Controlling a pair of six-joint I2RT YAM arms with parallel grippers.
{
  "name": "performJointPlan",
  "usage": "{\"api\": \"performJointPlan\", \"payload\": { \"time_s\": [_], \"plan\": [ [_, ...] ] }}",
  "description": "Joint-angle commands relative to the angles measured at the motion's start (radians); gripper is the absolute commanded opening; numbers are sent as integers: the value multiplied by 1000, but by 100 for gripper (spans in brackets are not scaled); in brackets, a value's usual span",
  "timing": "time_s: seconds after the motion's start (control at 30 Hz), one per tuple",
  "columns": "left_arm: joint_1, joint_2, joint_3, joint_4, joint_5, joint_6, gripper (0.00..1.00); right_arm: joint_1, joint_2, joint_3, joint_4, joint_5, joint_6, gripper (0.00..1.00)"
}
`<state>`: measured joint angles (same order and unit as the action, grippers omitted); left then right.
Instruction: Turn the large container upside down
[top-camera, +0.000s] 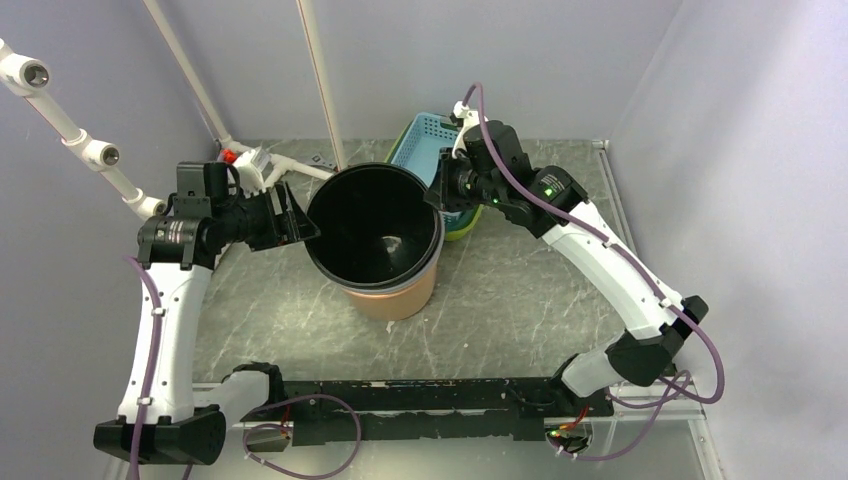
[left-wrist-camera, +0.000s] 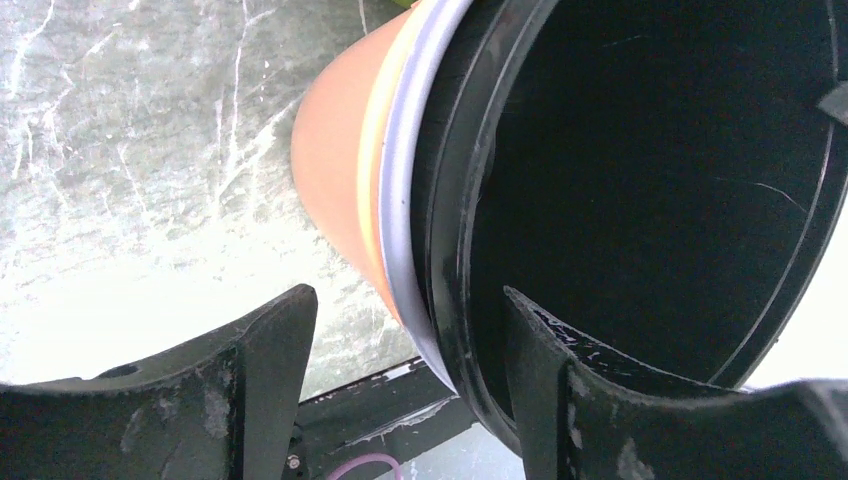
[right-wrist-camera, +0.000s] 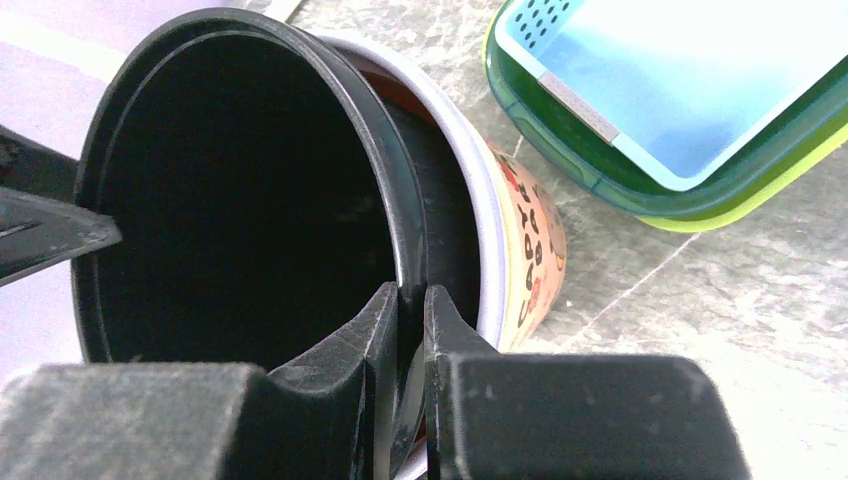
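A large black container (top-camera: 372, 222) stands upright, mouth up, nested inside an orange container (top-camera: 397, 298) with a white rim, mid-table. My right gripper (top-camera: 438, 190) is shut on the black container's right rim; in the right wrist view its fingers (right-wrist-camera: 412, 292) pinch the black wall (right-wrist-camera: 240, 190), with the orange container (right-wrist-camera: 530, 250) just outside. My left gripper (top-camera: 302, 222) is open at the left rim. In the left wrist view (left-wrist-camera: 408, 300) one finger is inside the black container (left-wrist-camera: 650, 180) and the other outside the orange container (left-wrist-camera: 340, 170), neither pressing.
A blue perforated basket (top-camera: 425, 140) sits in a green tray (top-camera: 463, 226) just behind and right of the containers, close to my right wrist; it also shows in the right wrist view (right-wrist-camera: 680, 90). White pipes (top-camera: 85, 148) and a fitting (top-camera: 255, 165) stand at back left. Walls enclose the table.
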<state>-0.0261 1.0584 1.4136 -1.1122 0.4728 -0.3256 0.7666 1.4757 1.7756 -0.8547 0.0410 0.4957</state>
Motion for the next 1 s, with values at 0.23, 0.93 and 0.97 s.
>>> {"api": "performJointPlan", "payload": {
  "time_s": [0.23, 0.93, 0.97],
  "plan": [
    [-3, 35, 121, -23, 68, 3, 49, -19, -75, -19, 208, -198, 72, 0],
    [-3, 57, 153, -61, 6, 5, 6, -21, -49, -5, 184, -211, 57, 0],
    [-3, 55, 154, -60, 2, -2, 3, -20, -40, 6, 171, -219, 49, 0]
  ]
}}
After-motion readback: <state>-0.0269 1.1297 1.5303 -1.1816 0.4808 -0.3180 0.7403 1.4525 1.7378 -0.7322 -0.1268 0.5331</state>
